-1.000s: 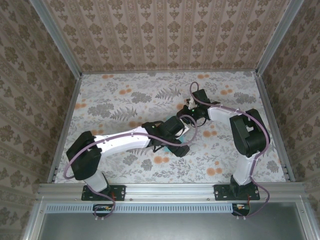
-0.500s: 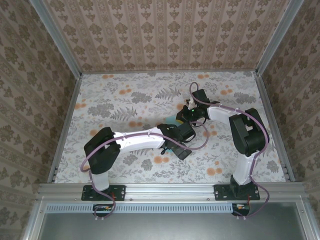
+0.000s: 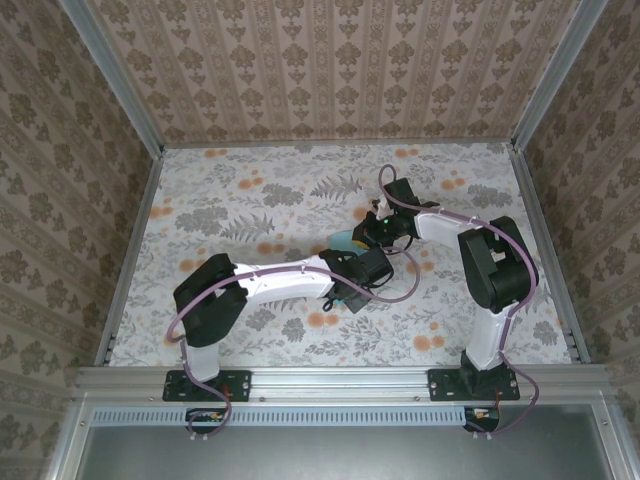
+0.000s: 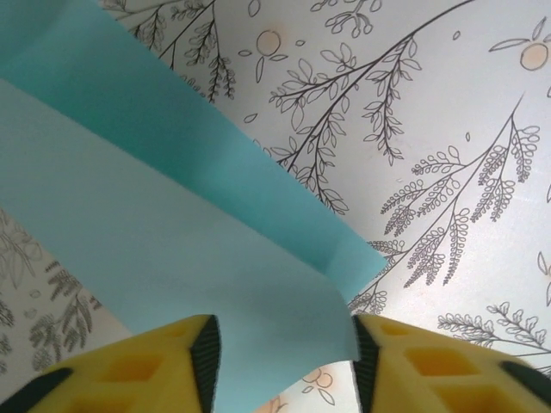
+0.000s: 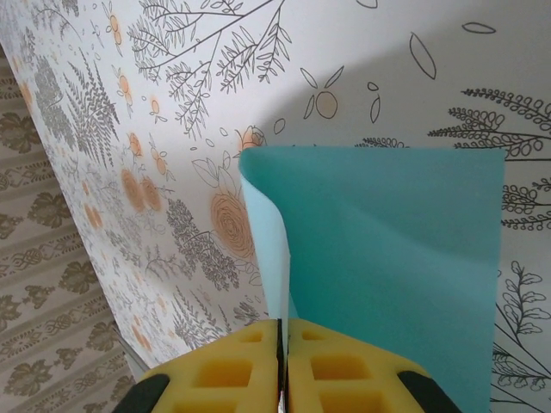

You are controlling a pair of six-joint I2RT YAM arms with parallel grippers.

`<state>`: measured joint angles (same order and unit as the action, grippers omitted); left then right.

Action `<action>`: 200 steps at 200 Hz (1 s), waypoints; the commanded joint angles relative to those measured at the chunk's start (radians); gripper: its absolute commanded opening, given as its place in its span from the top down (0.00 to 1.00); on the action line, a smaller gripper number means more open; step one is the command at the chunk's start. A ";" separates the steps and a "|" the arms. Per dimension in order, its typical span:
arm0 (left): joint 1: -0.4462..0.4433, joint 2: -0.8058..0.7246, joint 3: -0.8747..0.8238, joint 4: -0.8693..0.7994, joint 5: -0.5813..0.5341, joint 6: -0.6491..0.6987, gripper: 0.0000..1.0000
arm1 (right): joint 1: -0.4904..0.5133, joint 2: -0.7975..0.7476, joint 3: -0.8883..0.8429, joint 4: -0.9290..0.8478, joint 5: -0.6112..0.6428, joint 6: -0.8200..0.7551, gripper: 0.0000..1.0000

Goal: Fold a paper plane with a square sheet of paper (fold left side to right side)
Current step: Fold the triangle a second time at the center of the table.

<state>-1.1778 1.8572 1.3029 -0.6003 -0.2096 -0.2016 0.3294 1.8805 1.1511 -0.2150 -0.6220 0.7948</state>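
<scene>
Item: paper (image 5: 387, 258), mid-desk (image 5: 387, 69), one edge clenched upright in my right gripper (image 5: 282, 344) for folding over; left gripper (image 4: 284, 357) astride its corner, jaws apart, I judge ready to steady it

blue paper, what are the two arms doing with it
Two robot arms are working on a light blue paper sheet near the middle of the floral table. The right hand is shut on one edge, pinching a lifted flap that curls upward. The left hand has its jaws apart, with another part of the sheet lying between them, not clamped. The sheet is bent over itself but has no plane shape yet.
</scene>
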 commanded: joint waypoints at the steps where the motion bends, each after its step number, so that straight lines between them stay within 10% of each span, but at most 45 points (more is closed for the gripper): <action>1: -0.007 -0.049 -0.007 -0.001 0.002 -0.005 0.66 | -0.006 0.022 0.030 -0.055 -0.002 -0.029 0.90; 77: 0.059 -0.132 -0.086 0.082 0.164 -0.044 0.99 | -0.016 -0.014 0.028 -0.032 0.001 -0.046 0.84; 147: 0.187 -0.212 -0.218 0.248 0.452 -0.127 1.00 | -0.074 -0.225 -0.093 -0.015 0.082 -0.099 0.54; 200: 0.275 -0.265 -0.311 0.346 0.570 -0.187 1.00 | -0.072 -0.409 -0.335 0.033 0.093 -0.077 0.69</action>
<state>-0.9283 1.6432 1.0256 -0.3161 0.2703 -0.3424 0.2516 1.5425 0.9222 -0.1978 -0.5499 0.7086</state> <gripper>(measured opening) 0.049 0.353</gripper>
